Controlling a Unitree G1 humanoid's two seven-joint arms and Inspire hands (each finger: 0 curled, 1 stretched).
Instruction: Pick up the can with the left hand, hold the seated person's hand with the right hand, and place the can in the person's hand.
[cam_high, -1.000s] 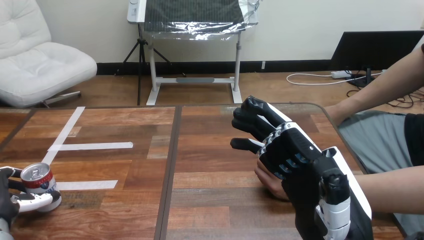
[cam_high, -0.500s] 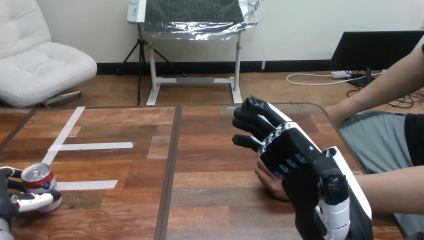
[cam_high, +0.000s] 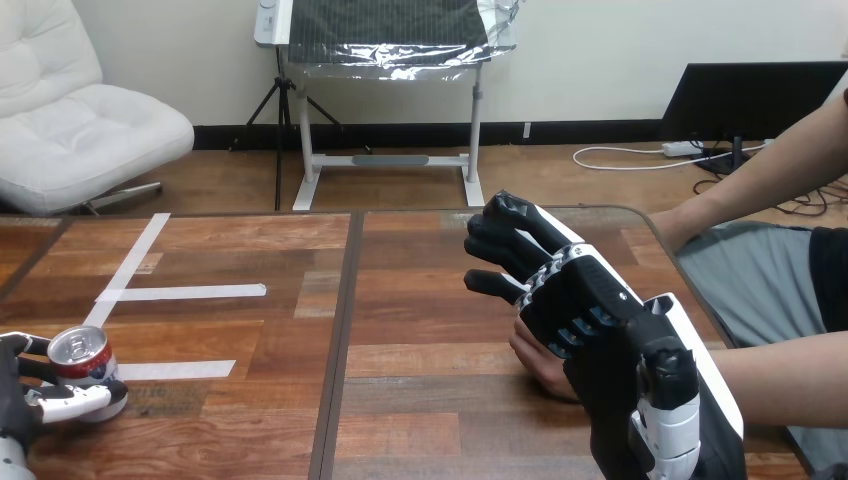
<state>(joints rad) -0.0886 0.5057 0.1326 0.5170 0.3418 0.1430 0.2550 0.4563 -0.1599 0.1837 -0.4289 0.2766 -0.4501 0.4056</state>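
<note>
- Head view: the can (cam_high: 82, 358) stands upright near the left edge of the table (cam_high: 400, 300), just beside a white tape strip (cam_high: 175, 369).
- The left hand (cam_high: 18, 395) has its fingers and thumb curled round the can's lower body.
- The right hand (cam_high: 570, 300) is over the table's right part, fingers stretched forward, grasping nothing.
- The person's hand (cam_high: 540, 368) lies on the table under it; whether the two touch is hard to tell.

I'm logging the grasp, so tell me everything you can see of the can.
The can looks like a metal drinks can, with a silver top and a red, white and dark side. It stands roughly upright, apparently on the wooden table, near the view's left edge, beside a white tape strip. The left hand curls its fingers round its lower part.
</note>
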